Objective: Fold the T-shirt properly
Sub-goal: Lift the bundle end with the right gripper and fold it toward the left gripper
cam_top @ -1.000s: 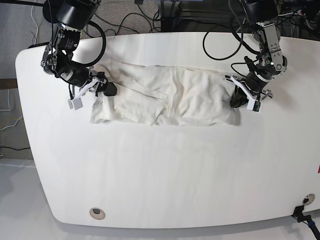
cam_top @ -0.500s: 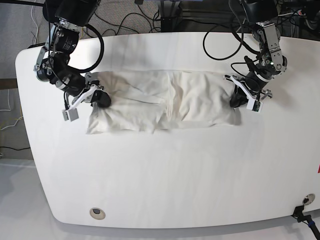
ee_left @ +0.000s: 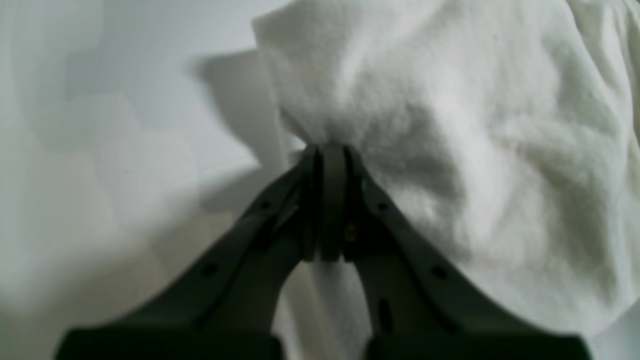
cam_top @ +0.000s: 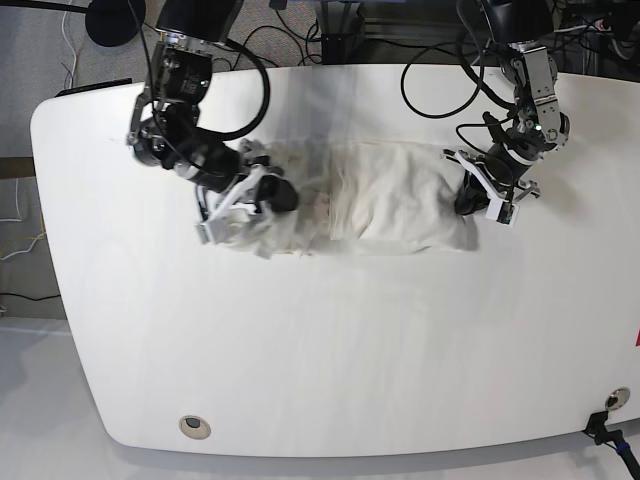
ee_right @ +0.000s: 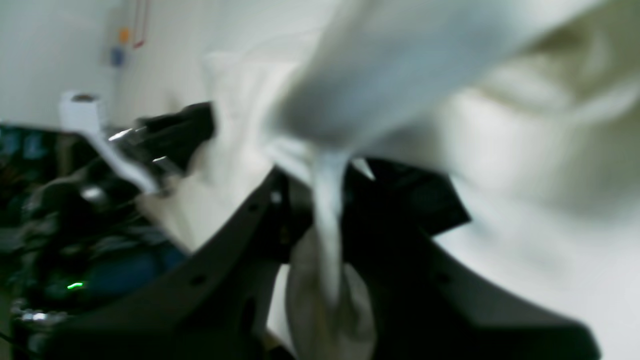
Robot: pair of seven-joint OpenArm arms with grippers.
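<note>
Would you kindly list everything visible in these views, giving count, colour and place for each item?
White cotton T-shirt: one, white, lying crumpled across the far middle of the table, each end pinched in a gripper; no print shows.
White rounded table: one, white, filling most of the base view.
Round grommet holes: two, grey, at the table's near edge, one toward each corner.
Black cables: several, black, on the floor beyond the table's far edge.
Left gripper: one, black with white parts, at the shirt's end on the base view's right, shut on the fabric.
Right gripper: one, black with white parts, at the shirt's other end, shut on bunched fabric.
</note>
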